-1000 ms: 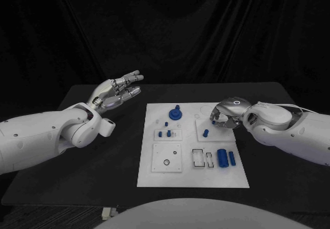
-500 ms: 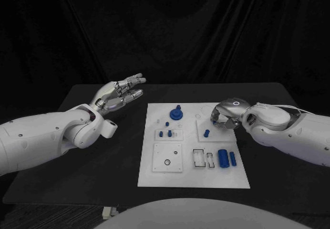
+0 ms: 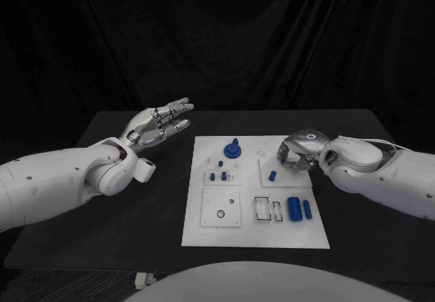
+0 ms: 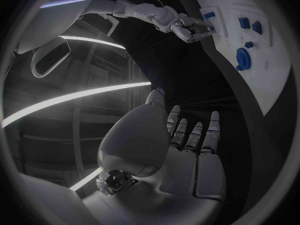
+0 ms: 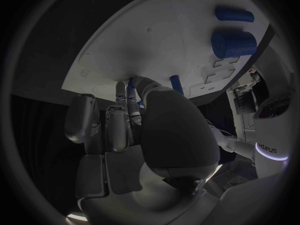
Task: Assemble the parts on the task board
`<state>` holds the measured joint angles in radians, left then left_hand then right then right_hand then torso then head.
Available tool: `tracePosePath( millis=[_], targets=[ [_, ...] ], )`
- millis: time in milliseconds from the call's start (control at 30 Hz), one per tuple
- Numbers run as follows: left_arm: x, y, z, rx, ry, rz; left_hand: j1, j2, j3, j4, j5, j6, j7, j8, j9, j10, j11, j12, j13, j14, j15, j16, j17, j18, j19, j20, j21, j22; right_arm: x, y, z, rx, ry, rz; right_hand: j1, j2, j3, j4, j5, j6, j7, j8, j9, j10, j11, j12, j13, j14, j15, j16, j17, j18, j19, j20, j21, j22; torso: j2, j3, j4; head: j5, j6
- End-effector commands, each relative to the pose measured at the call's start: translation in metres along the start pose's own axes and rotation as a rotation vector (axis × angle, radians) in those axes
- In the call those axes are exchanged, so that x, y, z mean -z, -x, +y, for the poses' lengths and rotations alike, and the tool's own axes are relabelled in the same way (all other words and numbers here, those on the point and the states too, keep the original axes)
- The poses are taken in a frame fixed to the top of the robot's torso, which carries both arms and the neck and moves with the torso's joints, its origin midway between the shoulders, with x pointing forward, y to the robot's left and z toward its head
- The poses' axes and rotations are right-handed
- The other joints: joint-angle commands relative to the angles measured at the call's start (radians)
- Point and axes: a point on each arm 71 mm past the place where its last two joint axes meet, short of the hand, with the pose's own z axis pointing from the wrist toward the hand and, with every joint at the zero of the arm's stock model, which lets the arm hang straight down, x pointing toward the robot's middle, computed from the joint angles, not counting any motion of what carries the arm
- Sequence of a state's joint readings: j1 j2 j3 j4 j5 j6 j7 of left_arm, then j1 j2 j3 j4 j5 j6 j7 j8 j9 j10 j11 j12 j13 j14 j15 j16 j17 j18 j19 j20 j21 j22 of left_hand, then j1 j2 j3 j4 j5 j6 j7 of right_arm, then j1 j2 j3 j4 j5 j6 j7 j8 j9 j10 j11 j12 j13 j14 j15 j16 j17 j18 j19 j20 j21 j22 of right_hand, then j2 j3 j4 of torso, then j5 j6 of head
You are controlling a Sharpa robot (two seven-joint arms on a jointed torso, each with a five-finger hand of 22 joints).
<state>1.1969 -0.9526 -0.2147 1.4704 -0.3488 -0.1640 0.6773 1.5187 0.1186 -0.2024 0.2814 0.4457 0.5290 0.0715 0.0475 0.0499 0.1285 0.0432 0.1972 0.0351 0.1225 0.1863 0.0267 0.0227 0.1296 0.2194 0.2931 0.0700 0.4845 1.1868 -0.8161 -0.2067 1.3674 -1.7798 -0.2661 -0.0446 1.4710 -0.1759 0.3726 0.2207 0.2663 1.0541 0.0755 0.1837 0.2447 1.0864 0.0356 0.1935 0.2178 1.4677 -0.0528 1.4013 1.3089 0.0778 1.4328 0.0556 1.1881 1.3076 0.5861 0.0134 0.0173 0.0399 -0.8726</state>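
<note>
My right hand (image 3: 297, 154) curls its fingers (image 5: 127, 106) down onto a small blue part (image 3: 291, 162) at the task board's (image 3: 254, 236) right edge; I cannot tell whether they grip it. My left hand (image 3: 156, 124) hovers with fingers spread, holding nothing, above bare counter (image 3: 136, 214) left of the board. Nothing has visibly shifted over the last second.

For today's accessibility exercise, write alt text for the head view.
A white task board on a black table carries small blue parts. The right robot hand reaches down onto the board's far right area, while the left robot hand is raised, fingers apart, left of the board.
</note>
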Motion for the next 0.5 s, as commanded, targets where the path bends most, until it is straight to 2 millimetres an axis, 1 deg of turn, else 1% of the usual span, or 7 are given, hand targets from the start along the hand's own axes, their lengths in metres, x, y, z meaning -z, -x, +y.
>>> tracePosePath(
  millis=[33,100,167,433,500],
  targets=[
    [-0.0006,-0.0016,-0.0026,0.017,-0.040,0.006,0.012,0.001,-0.008,-0.002,0.006,0.006,0.005,0.003,0.002,0.002,0.007,0.006,0.001,0.012,0.000,0.005,0.002,-0.021,0.009,0.001,0.007,0.002,0.0004,0.0002,0.0007,-0.003,0.008,-0.019,0.011,0.001,0.000,-0.010,0.005,0.008,-0.002,0.008,0.006,0.007,-0.002,0.005,0.002,0.052,-0.006,-0.005,0.080,0.001,-0.004,-0.004,-0.006,0.160,0.000,0.0003,0.0002,0.000,0.000],
    [-0.0007,-0.0016,-0.0024,0.017,-0.039,0.006,0.013,0.001,-0.008,-0.002,0.007,0.008,0.006,0.003,0.002,0.003,0.007,0.007,0.002,0.017,0.001,0.007,0.003,-0.022,0.011,0.001,0.008,0.004,0.0005,0.0003,0.0008,-0.003,0.010,-0.020,0.015,0.000,0.006,-0.021,0.018,0.011,0.000,0.014,0.017,0.014,-0.003,0.011,0.004,0.048,-0.008,-0.014,0.069,0.002,-0.006,-0.005,-0.014,0.158,0.000,-0.0001,0.0000,-0.002,0.000],
    [-0.0008,-0.0016,-0.0022,0.017,-0.039,0.006,0.015,0.001,-0.008,-0.003,0.008,0.010,0.007,0.003,0.002,0.003,0.008,0.007,0.002,0.021,0.002,0.008,0.003,-0.023,0.014,0.001,0.009,0.005,0.0008,0.0004,0.0009,-0.004,0.012,-0.021,0.015,0.000,0.007,-0.023,0.020,0.011,0.000,0.015,0.019,0.014,-0.003,0.012,0.005,0.046,-0.008,-0.020,0.063,0.002,-0.008,-0.005,-0.016,0.157,0.000,-0.0002,0.0002,-0.002,0.000],
    [-0.0011,-0.0013,-0.0015,0.016,-0.037,0.006,0.025,0.001,-0.009,-0.006,0.013,0.029,0.011,0.006,0.004,0.008,0.011,0.013,0.003,0.042,0.006,0.017,0.006,-0.028,0.028,0.001,0.013,0.011,0.0025,0.0018,0.0016,-0.011,0.021,-0.041,0.020,0.000,0.020,-0.048,0.031,0.024,0.002,0.034,0.048,0.036,-0.006,0.028,0.009,0.044,-0.010,-0.027,0.054,0.001,-0.007,-0.007,-0.014,0.158,0.000,0.0002,-0.0002,0.002,0.000],
    [-0.0013,-0.0015,-0.0014,0.017,-0.036,0.007,0.027,0.001,-0.009,-0.006,0.013,0.034,0.013,0.007,0.005,0.009,0.012,0.013,0.003,0.045,0.007,0.018,0.007,-0.028,0.030,0.001,0.014,0.013,0.0029,0.0021,0.0014,-0.019,0.020,-0.045,0.021,0.000,0.022,-0.051,0.032,0.025,0.002,0.035,0.050,0.038,-0.006,0.029,0.010,0.044,-0.010,-0.027,0.054,0.001,-0.006,-0.007,-0.012,0.159,0.000,0.0000,-0.0003,0.004,0.000]
  ],
)
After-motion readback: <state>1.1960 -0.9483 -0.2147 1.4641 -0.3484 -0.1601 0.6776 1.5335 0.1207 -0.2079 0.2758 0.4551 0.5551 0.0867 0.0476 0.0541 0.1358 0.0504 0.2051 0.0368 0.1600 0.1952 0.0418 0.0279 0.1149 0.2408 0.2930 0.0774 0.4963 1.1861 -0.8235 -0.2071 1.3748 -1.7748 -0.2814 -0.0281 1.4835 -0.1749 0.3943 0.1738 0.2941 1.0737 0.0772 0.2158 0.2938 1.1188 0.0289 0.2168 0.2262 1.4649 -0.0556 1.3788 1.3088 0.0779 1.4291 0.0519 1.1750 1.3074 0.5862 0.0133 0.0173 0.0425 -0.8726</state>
